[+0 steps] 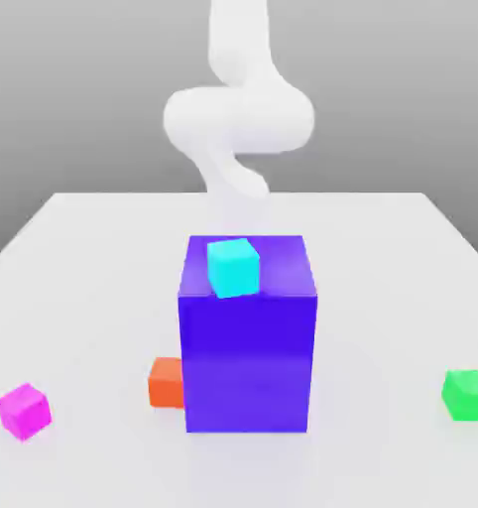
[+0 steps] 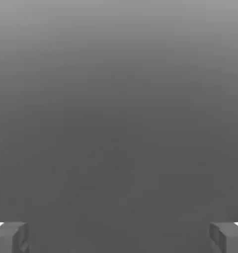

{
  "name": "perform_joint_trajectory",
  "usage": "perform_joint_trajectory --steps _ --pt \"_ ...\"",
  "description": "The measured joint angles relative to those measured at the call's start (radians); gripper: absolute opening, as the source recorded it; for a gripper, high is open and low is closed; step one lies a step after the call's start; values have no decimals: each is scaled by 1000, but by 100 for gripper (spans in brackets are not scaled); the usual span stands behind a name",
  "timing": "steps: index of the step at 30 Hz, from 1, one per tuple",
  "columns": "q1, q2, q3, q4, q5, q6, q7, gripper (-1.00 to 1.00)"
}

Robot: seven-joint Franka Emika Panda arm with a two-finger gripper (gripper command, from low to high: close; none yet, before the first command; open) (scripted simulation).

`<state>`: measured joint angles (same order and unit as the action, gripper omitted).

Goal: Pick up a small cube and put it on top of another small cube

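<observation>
The small magenta-pink cube (image 1: 24, 410) lies on the white table (image 1: 104, 258) near the front, at the exterior view's left. A cyan cube (image 1: 233, 266) rests on top of the big blue-violet block (image 1: 248, 357) in the middle. The white arm (image 1: 238, 114) rises behind the block, well above the table and far from the pink cube. In the hand view my gripper (image 2: 119, 237) is open, its two grey fingertips (image 2: 10, 236) set wide apart with nothing between them and plain grey background beyond.
A small orange cube (image 1: 166, 382) sits against the blue-violet block's side on the exterior view's left. A small green cube (image 1: 468, 395) lies near the front at the exterior view's right. The tall block stands between the arm and the table's front.
</observation>
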<state>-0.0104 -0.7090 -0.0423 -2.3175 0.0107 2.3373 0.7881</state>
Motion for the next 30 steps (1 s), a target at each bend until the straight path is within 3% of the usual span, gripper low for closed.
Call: perform_joint_trajectory --steps 18,26,30 --pt "-130 658 -286 -126 157 268 -143 0" --pt "-251 948 -324 -177 230 389 -209 0" --pt "-331 1094 -240 -151 326 489 -283 0"
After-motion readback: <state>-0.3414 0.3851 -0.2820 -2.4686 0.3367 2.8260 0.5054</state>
